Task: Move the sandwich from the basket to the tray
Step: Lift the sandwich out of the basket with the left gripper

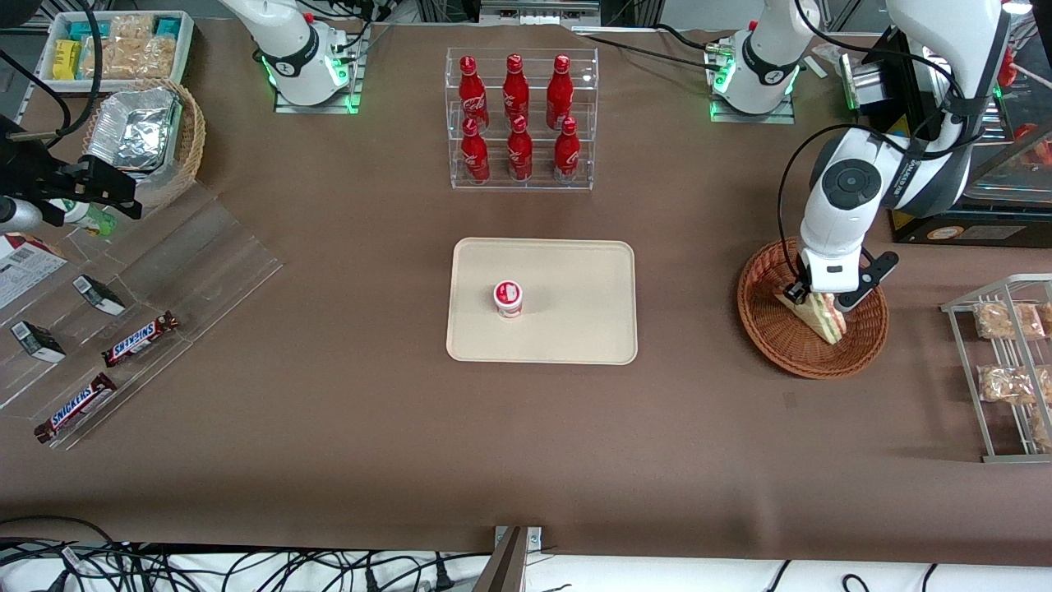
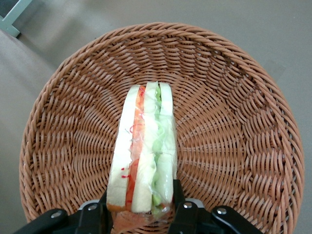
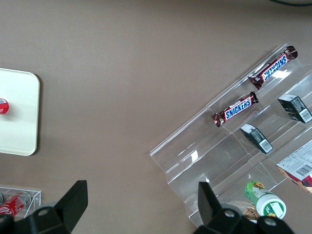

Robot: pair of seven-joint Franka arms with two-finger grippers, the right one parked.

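The sandwich (image 1: 823, 317) is a wrapped wedge of pale bread with green, pink and red layers. It stands on edge in the round reddish-brown wicker basket (image 1: 863, 339) at the working arm's end of the table. My left gripper (image 1: 814, 298) is down in the basket, its fingers (image 2: 178, 201) pressed against both bread faces of the sandwich (image 2: 144, 146); the basket's weave (image 2: 234, 122) shows all around it. The cream tray (image 1: 575, 279) lies at mid-table, well apart from the basket.
A small white cup with a red lid (image 1: 508, 298) stands on the tray. An acrylic rack of red bottles (image 1: 520, 115) stands farther back. A wire rack of bagged snacks (image 1: 1011, 362) sits beside the basket. Acrylic shelves with Snickers bars (image 1: 140, 337) lie toward the parked arm's end.
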